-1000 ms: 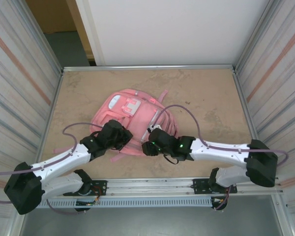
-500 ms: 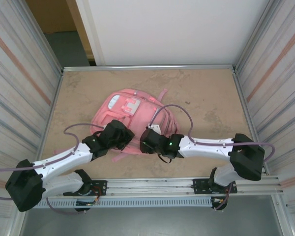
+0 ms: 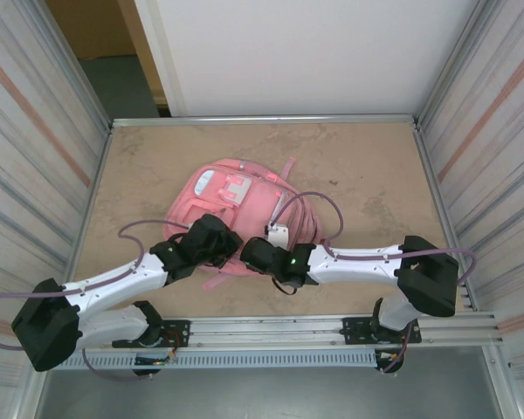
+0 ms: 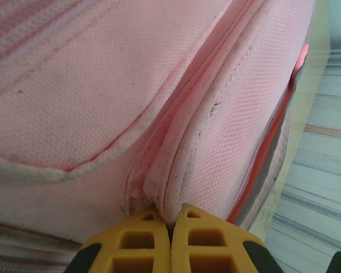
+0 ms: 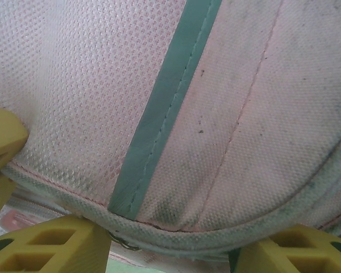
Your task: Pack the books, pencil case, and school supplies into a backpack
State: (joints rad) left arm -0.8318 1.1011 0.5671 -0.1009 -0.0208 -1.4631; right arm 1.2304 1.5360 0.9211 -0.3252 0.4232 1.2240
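The pink backpack point(image 3: 236, 202) lies flat in the middle of the table, its white front pockets toward the far left. My left gripper point(image 3: 220, 246) sits at its near edge, shut on a fold of the piped pink seam point(image 4: 176, 170), which is pinched between the yellow fingertips point(image 4: 153, 219). Just right of it, my right gripper point(image 3: 250, 253) is open, and the backpack's grey-piped rim point(image 5: 176, 227) with a teal strip point(image 5: 159, 131) spans the gap between its fingers point(image 5: 57, 247). The books, pencil case and school supplies are hidden.
A loose pink strap point(image 3: 213, 281) trails from the backpack toward the near rail. Bare tan tabletop point(image 3: 375, 175) lies right of and behind the bag. Ribbed metal walls point(image 3: 35, 157) close in both sides, and the arms' cables loop over the bag.
My right arm has turned its gripper, staying close to the left gripper, and its jaws have widened. The left gripper keeps its hold and has barely shifted.
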